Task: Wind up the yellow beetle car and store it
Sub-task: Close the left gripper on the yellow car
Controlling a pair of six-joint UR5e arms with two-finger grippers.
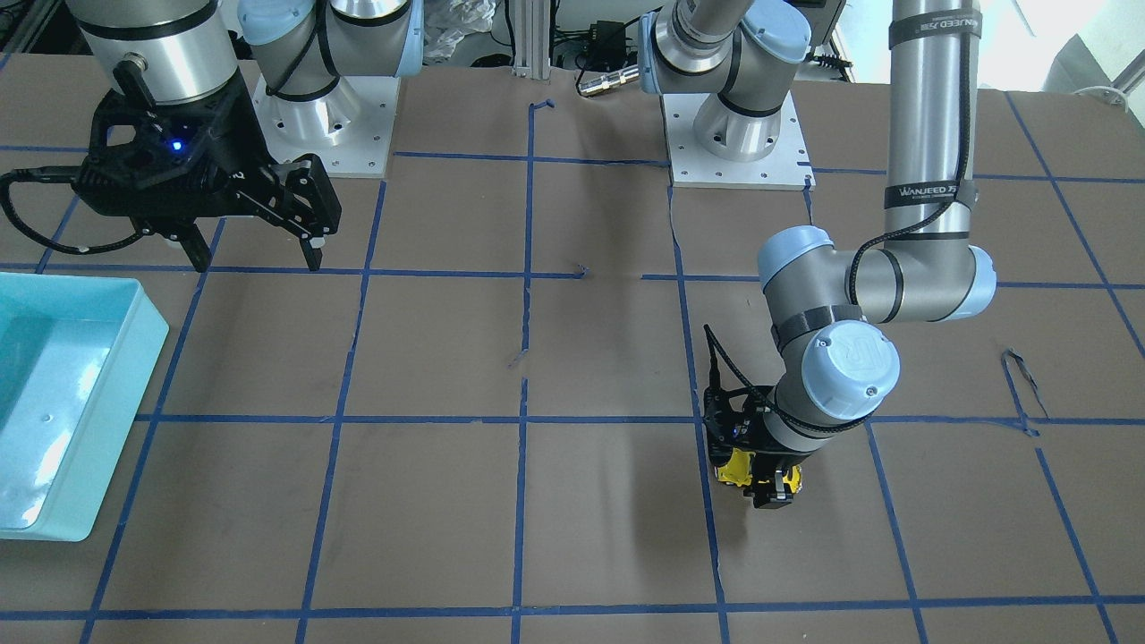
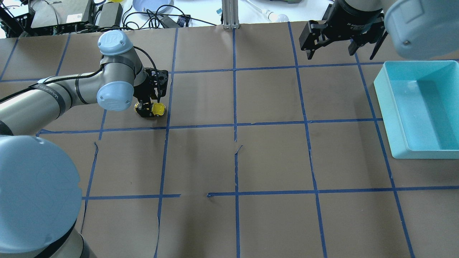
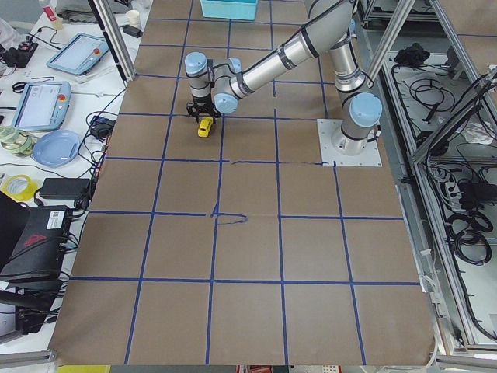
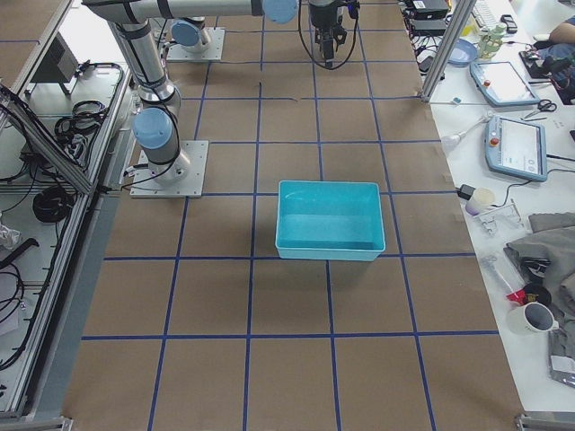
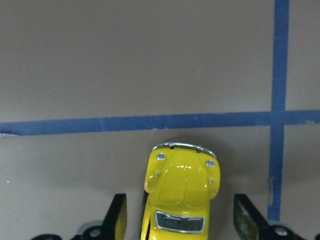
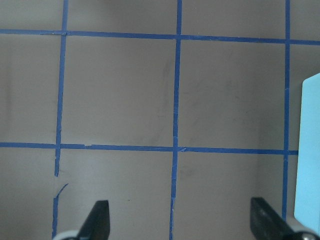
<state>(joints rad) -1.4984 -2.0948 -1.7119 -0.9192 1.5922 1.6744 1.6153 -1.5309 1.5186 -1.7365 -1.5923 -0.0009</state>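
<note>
The yellow beetle car (image 5: pixel 182 187) stands on the brown table, close to a blue tape line. It also shows in the overhead view (image 2: pixel 159 108), the front view (image 1: pixel 735 467) and the exterior left view (image 3: pixel 204 127). My left gripper (image 5: pixel 180 210) is down at the table and open, one finger on each side of the car, with a small gap on both sides. It also shows in the overhead view (image 2: pixel 150 110) and the front view (image 1: pixel 760 478). My right gripper (image 1: pixel 257 259) is open and empty, held above the table near the bin; it also shows overhead (image 2: pixel 340 53).
A light-blue bin (image 2: pixel 391 118) stands on the robot's right side of the table; it also shows in the front view (image 1: pixel 116 394) and the exterior right view (image 4: pixel 328 251). Its edge shows in the right wrist view (image 6: pixel 310 150). Blue tape lines grid the brown table.
</note>
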